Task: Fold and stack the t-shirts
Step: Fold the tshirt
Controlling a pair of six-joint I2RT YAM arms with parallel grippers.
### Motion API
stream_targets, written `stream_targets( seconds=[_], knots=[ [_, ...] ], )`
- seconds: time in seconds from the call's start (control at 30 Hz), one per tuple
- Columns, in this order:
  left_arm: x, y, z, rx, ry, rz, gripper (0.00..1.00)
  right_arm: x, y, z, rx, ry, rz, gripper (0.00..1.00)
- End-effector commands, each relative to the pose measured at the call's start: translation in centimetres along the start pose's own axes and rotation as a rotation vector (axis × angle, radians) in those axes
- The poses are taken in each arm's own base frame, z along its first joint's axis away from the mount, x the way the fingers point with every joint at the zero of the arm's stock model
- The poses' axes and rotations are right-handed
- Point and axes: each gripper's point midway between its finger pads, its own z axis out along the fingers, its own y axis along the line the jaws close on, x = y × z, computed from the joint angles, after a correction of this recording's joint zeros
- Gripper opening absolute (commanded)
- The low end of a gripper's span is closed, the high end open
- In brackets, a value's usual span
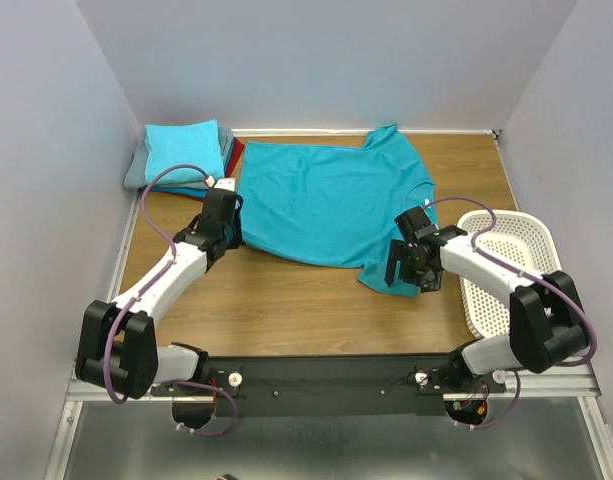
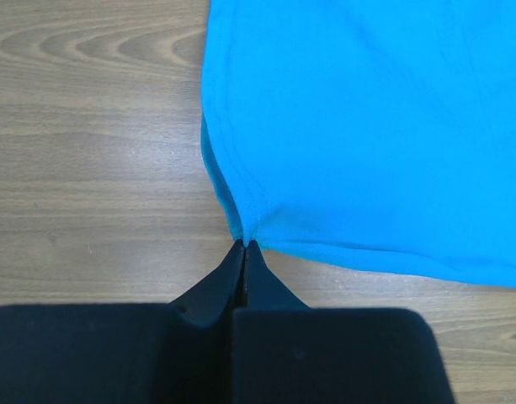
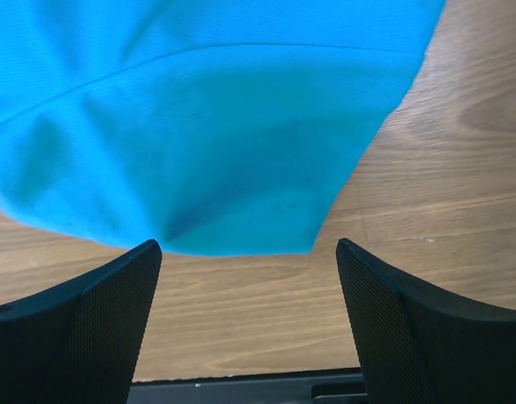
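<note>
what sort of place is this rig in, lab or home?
Likely a lab test cell: plain white walls box in a wooden tabletop, two robot arms sit bolted to a black rail at its near edge, and a teal t-shirt lies spread near a stack of folded t-shirts.

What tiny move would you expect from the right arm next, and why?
Probably creep forward and close on the sleeve: the right fingers stand open with its edge just ahead, ungrasped, while the left fingers already pinch the teal t-shirt at its hem corner.
</note>
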Motion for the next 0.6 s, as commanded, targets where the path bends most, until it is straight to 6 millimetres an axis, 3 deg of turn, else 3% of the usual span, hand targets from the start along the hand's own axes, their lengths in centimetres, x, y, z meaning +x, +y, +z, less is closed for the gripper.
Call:
stream_targets(
  seconds=[0.0, 0.3, 0.4, 0.43, 0.57],
  knots=[
    [-0.4, -0.3, -0.5, 0.029, -0.026, 0.005, 0.0, 0.8, -1.7, 1.3, 0.096, 0.01, 0.026, 0.9],
    [-0.3, -0.3, -0.4, 0.024, -0.023, 0.005, 0.0, 1.6, -1.2, 2.3, 0.062, 0.045, 0.004, 0.67],
    [-0.4, -0.3, -0.5, 0.024, -0.026, 0.005, 0.0, 1.7, -1.2, 2.1, 0.056, 0.048, -0.005, 0.44],
    [-0.4, -0.3, -0.5, 0.023, -0.025, 0.004, 0.0, 1.6, -0.9, 1.7, 0.036, 0.041, -0.004, 0.27],
    [-0.4, -0.3, -0.5, 0.025, -0.026, 0.005, 0.0, 0.9, -0.2, -0.1, -0.009, 0.022, -0.01, 0.05]
  ],
)
